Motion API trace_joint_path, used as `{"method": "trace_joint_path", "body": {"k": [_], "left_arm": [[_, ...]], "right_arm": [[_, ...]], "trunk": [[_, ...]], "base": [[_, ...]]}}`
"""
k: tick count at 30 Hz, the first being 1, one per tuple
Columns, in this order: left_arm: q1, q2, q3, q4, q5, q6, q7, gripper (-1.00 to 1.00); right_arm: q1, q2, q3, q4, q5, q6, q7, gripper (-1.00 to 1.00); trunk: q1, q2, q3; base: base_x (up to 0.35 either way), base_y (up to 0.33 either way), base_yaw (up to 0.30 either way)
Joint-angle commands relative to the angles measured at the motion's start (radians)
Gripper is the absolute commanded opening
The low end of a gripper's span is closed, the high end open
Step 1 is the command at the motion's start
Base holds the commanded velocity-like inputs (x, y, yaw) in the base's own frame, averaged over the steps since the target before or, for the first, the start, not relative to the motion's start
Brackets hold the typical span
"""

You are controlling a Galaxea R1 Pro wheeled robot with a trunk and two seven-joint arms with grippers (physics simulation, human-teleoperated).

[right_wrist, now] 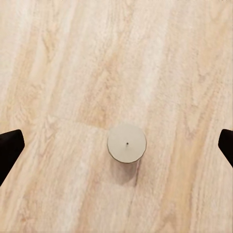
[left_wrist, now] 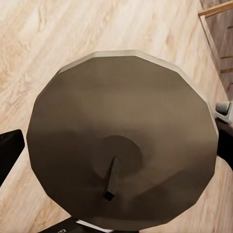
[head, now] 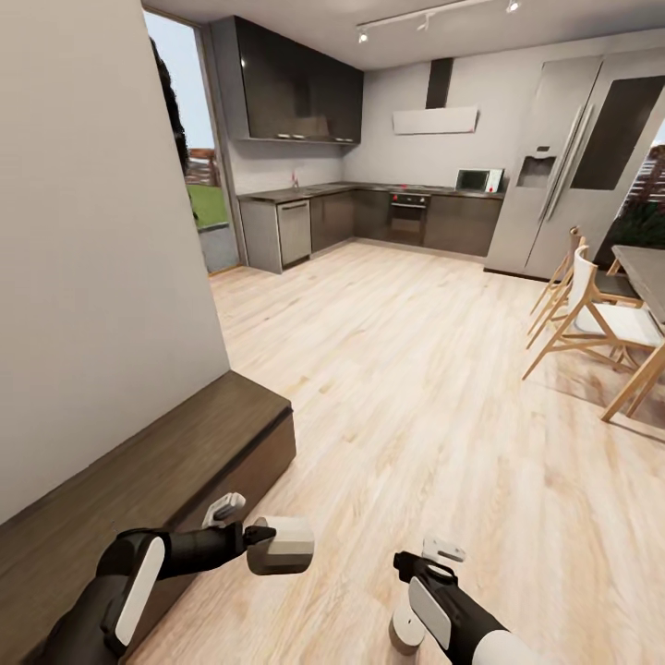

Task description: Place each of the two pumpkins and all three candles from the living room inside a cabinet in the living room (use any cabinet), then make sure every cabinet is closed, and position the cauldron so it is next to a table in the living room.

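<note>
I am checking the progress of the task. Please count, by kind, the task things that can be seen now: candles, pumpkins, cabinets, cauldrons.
Candles: 2, one held in the left gripper, candle, and one standing on the floor under the right gripper
Pumpkins: 0
Cabinets: 1, the long dark cabinet by the wall
Cauldrons: 0
Total: 3

Black arms, white panels, black claws.
</note>
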Motion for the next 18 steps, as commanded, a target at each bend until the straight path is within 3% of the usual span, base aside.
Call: {"method": "trace_joint_path", "body": {"k": [1,18], "left_arm": [[0.000,0.000,-0.001,0.000,0.002,0.000,0.000,-1.00],[0.000,-0.001,-0.003,0.003,0.000,0.000,0.000,-1.00]], "right_arm": [[0.001,-0.002,0.000,-0.002,0.000,0.000,0.000,1.00],[0.002,-0.009,-0.002,0.001,-0.002,0.002,0.078,1.00]], "trunk": [[0.004,-0.007,-0.003],[0.069,-0.126,-0.056]], "base": [[0.000,0.000,0.000],[0.000,0.000,0.000]]}}
